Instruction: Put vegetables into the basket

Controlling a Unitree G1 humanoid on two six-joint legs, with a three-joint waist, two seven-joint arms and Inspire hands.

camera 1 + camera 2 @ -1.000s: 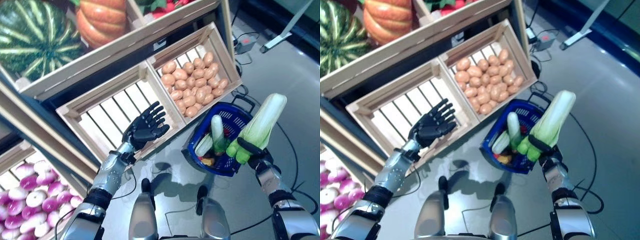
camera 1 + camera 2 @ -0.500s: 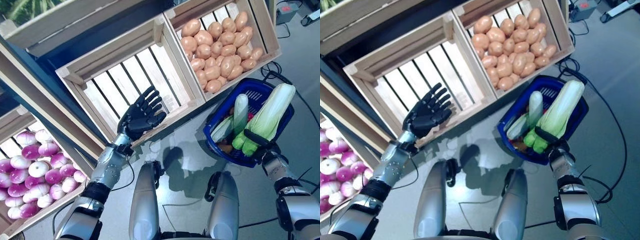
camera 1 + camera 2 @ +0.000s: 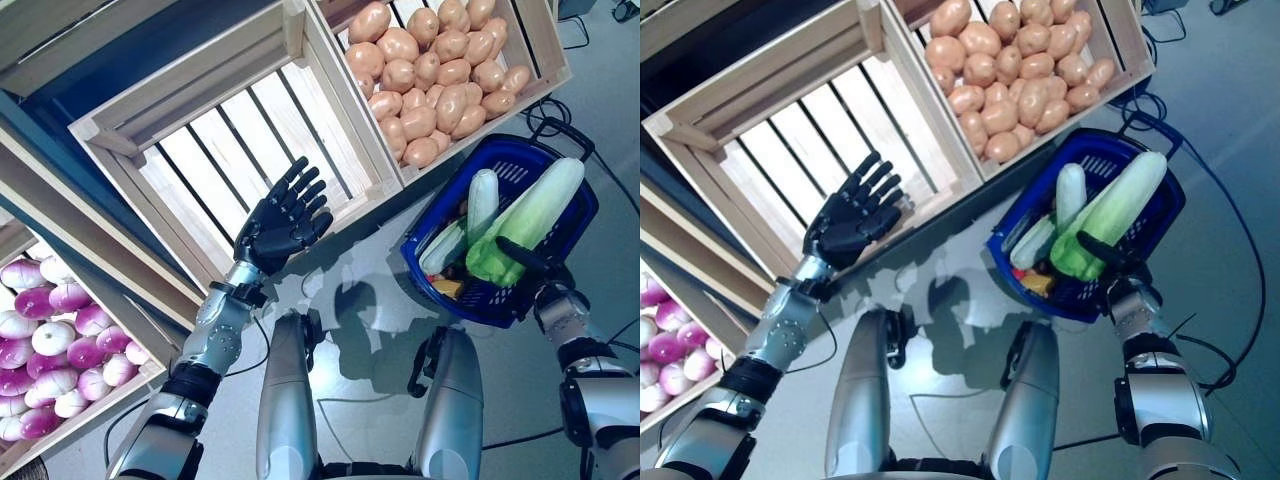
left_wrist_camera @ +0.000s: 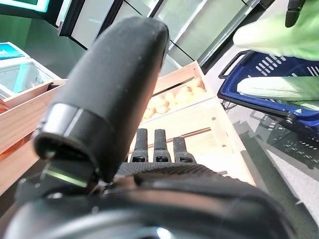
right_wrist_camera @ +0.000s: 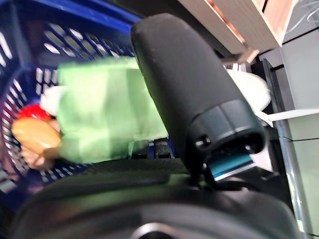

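The right hand [image 3: 543, 283] has come down with the long green cabbage [image 3: 528, 221], from up in the air beside the blue basket [image 3: 570, 252] to low over the basket's inside. The cabbage now leans flatter across the vegetables in there, next to the pale white one [image 3: 481, 201]. The camera has tipped down too, so the watermelon and pumpkin are gone from sight.

My right hand [image 3: 538, 283] is opening to let go of a long pale-green cabbage [image 3: 528, 220], leafy end at my palm, slanting over the blue basket [image 3: 575, 225] that holds a white radish [image 3: 481, 201].
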